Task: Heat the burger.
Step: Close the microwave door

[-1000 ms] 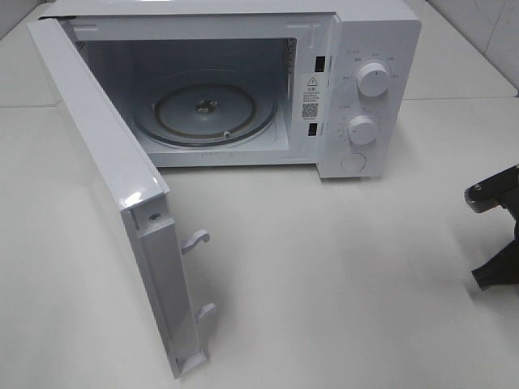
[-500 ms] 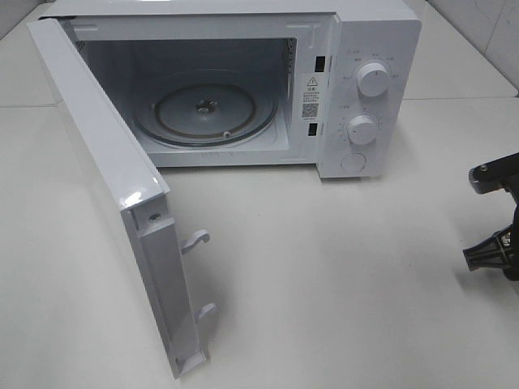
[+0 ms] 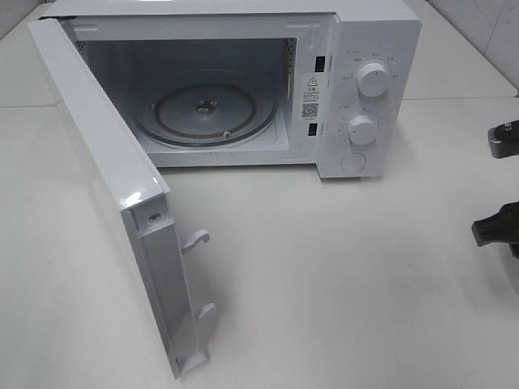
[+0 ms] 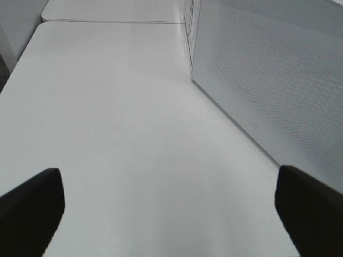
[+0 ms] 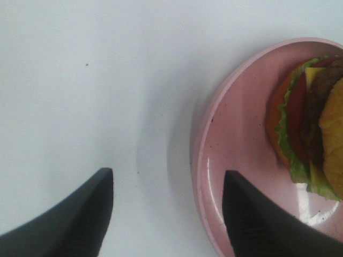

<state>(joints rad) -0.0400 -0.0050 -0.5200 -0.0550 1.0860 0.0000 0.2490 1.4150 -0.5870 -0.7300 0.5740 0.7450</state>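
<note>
The right gripper (image 5: 163,214) is spreading its fingers (image 5: 75,219) about halfway, holding nothing, one finger hanging over the pink dish (image 5: 236,139). The burger (image 5: 313,128) is lying on that dish. The left gripper (image 4: 169,206) is gaping wide above the table (image 4: 123,123)

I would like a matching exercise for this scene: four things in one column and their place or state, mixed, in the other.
1. white microwave door
2. round glass turntable
3. small layered burger
4. right gripper

a. lies on the round pink dish
b. open, astride the dish rim
c. swung wide open
d. bare, inside the oven

Pairs: 1-c, 2-d, 3-a, 4-b
</note>
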